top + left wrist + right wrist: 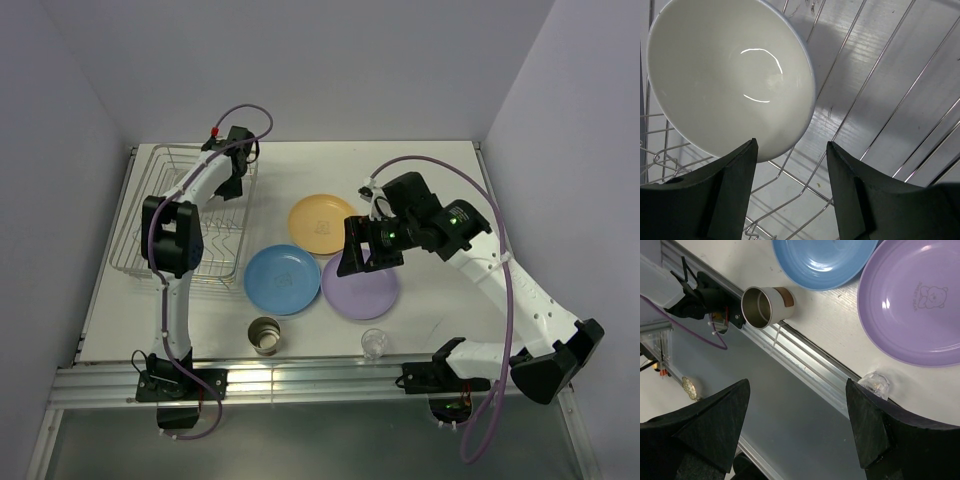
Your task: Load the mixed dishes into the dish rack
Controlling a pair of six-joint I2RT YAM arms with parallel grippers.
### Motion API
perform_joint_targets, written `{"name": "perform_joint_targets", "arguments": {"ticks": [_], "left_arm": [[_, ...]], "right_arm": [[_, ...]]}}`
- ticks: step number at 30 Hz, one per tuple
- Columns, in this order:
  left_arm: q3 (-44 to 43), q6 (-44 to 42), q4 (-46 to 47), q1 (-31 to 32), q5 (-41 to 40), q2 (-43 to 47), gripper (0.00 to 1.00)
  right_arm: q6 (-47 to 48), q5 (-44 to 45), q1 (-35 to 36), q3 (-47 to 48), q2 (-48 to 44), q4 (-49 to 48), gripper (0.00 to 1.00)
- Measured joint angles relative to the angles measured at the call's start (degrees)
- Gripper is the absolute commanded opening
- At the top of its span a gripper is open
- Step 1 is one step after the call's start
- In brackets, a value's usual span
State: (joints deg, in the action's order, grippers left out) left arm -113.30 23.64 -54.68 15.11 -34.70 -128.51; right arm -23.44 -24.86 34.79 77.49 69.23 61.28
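1. Left tool (791, 150): jaws apart, empty, just over the bowl (725, 75), which sits in the rack (135, 215) at far left.
2. Right tool (797, 390): jaws apart, empty, above the purple plate (360, 287).
3. Blue plate (282, 279), yellow plate (322, 222), cup (265, 335) and glass (375, 343) lie on the surface (440, 180), right of the rack.
4. Judgement: plates are stiff, slick and flat, so pinch the rim edge. Glass is light and fragile, so close gently across its wall.

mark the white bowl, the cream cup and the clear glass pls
white bowl (725, 75): left wrist view, inner wall.
cream cup (758, 307): right wrist view, metallic inside.
clear glass (375, 343): top external view, its open top.
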Motion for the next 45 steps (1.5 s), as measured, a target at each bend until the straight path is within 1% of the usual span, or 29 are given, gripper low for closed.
{"name": "perform_joint_targets", "arguments": {"ticks": [7, 9, 10, 12, 13, 15, 16, 18, 21, 22, 23, 24, 25, 30, 35, 41, 45], "left_arm": [[-0.2, -0.02, -0.2, -0.04, -0.33, -0.02, 0.64], [-0.37, -0.02, -0.37, -0.11, -0.7, -0.22, 0.61], [-0.61, -0.04, -0.37, -0.22, -0.81, -0.5, 0.56], [-0.79, -0.17, -0.2, -0.48, -0.76, -0.94, 0.52], [-0.79, -0.24, -0.17, -0.63, -0.76, -1.11, 0.46], [-0.81, -0.35, 0.09, -1.16, -0.7, -1.33, 0.42], [-0.81, -0.35, 0.22, -1.51, -0.46, -1.4, 0.38], [-0.83, -0.35, 0.92, -2.05, 0.42, -1.42, 0.35], [-0.83, -0.5, 1.92, -2.69, 1.22, -1.42, 0.26], [-0.83, -0.59, 2.14, -2.75, 1.51, -1.42, 0.17], [-0.83, -0.63, 2.32, -2.84, 1.79, -1.42, 0.12], [-0.85, -0.68, 2.58, -2.93, 1.97, -1.42, 0.03], [-0.94, -0.66, 2.67, -2.97, 2.01, -1.42, 0.0], [-1.66, -0.85, 2.29, -3.39, 4.15, -1.4, 0.0], [-2.23, -0.2, 2.14, -4.28, 8.66, -0.55, 0.0], [-2.38, 1.51, 2.99, -7.3, 19.69, 3.67, 0.0], [-1.73, 3.41, 6.45, -10.51, 28.89, 8.61, 0.0]], "right_arm": [[0.46, -0.09, -0.39, -0.42, -0.15, 0.07, 0.85], [0.61, -0.09, -0.52, -0.74, -0.26, 0.04, 0.84], [0.61, -0.04, -0.59, -1.01, -0.33, 0.07, 0.85], [0.63, -0.07, -0.68, -1.38, -0.37, 0.09, 0.85], [0.66, -0.04, -0.7, -1.51, -0.42, 0.11, 0.84], [0.81, -0.04, -0.83, -1.88, -0.46, 0.26, 0.84], [0.85, -0.04, -0.9, -1.95, -0.46, 0.37, 0.84], [1.03, 0.0, -1.11, -1.97, -0.46, 0.52, 0.84], [1.29, 0.04, -1.33, -1.97, -0.46, 0.55, 0.84], [1.42, 0.02, -1.4, -1.97, -0.46, 0.55, 0.84], [1.46, 0.0, -1.44, -1.97, -0.46, 0.55, 0.84], [1.46, 0.0, -1.46, -1.97, -0.46, 0.55, 0.84], [1.49, -0.02, -1.49, -1.97, -0.46, 0.52, 0.84], [1.49, -0.04, -1.57, -1.97, -0.46, 0.55, 0.84], [1.46, -0.04, -1.57, -1.97, -0.46, 0.55, 0.84], [1.2, -0.26, -1.57, -1.97, -0.46, 0.52, 0.84], [0.57, -0.33, -1.57, -1.97, -0.46, 0.52, 0.84]]}}
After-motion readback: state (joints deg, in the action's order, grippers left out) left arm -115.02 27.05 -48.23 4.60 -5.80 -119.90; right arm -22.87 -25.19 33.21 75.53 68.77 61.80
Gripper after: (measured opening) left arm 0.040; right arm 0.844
